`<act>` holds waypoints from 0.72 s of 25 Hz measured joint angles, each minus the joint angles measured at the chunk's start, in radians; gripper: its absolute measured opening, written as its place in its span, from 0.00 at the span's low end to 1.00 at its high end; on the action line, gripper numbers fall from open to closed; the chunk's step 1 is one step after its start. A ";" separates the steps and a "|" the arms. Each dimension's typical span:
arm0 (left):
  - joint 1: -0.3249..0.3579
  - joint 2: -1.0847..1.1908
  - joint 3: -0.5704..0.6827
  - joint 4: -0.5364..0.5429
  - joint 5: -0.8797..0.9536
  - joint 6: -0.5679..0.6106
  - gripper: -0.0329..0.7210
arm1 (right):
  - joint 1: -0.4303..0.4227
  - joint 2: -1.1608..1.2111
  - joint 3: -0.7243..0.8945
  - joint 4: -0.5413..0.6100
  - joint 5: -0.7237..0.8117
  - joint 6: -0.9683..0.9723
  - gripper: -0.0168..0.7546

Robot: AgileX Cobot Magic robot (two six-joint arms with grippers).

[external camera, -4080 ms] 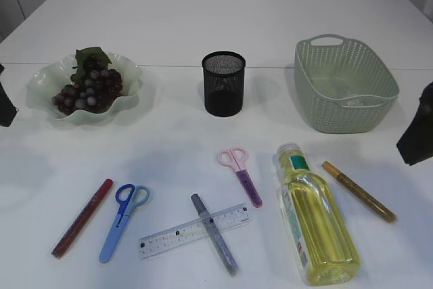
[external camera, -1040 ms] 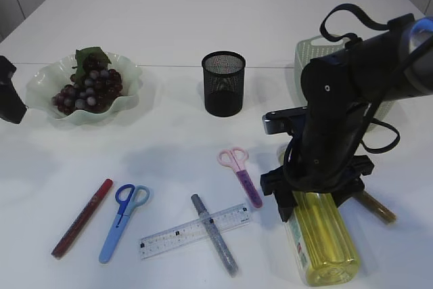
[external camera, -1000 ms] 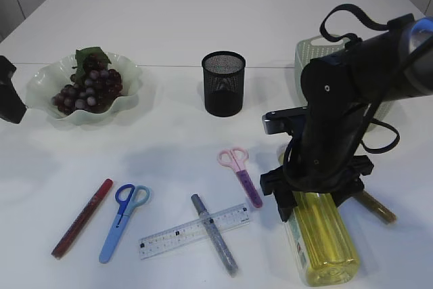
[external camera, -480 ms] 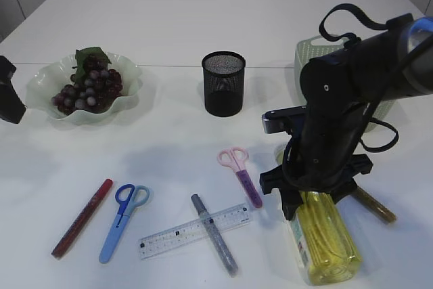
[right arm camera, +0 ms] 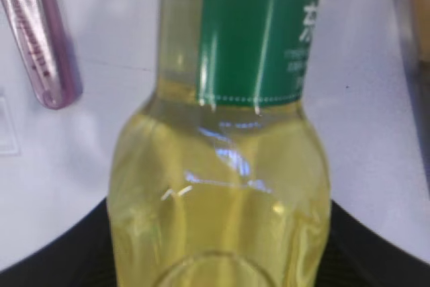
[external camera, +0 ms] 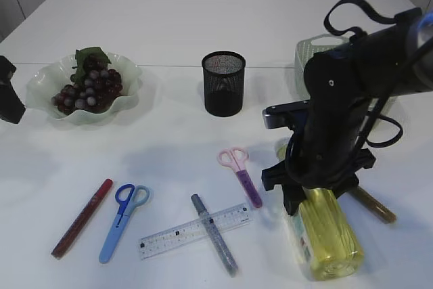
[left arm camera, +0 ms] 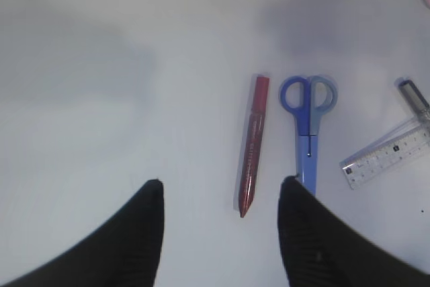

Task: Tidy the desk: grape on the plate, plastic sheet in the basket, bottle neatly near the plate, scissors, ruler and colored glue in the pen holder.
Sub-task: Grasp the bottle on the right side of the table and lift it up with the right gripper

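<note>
The bottle (external camera: 328, 235) of yellow liquid lies at the front right, and my right gripper (external camera: 314, 191) is shut on its shoulder; in the right wrist view the bottle (right arm camera: 222, 166) fills the gap between the dark jaws. My left gripper (left arm camera: 223, 183) hangs open and empty above the red glue (left arm camera: 252, 142) and blue scissors (left arm camera: 308, 119). The ruler (external camera: 193, 231) lies under the grey glue (external camera: 213, 233). Pink scissors (external camera: 240, 174) lie left of the bottle. Grapes (external camera: 88, 89) sit on the plate (external camera: 47, 82). The pen holder (external camera: 223, 82) stands mid-table. The plastic sheet is hidden.
The green basket (external camera: 301, 65) at the back right is mostly hidden behind my right arm. A gold glue (external camera: 375, 206) lies just right of the bottle. My left gripper (external camera: 7, 99) shows at the left edge, beside the plate.
My right jaws have closed in on the bottle, and the bottle's base has swung slightly to the right. The left arm has stayed put.
</note>
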 joint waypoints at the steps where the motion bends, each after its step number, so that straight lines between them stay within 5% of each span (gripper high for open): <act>1: 0.000 0.000 0.000 0.000 0.000 0.000 0.56 | 0.000 -0.015 0.000 -0.001 0.002 -0.003 0.62; 12: 0.000 0.000 0.000 0.000 0.000 0.000 0.55 | 0.000 -0.270 0.006 0.021 0.029 -0.120 0.62; 18: 0.000 0.000 0.000 0.000 -0.002 0.000 0.54 | -0.011 -0.400 0.010 0.297 0.053 -0.433 0.62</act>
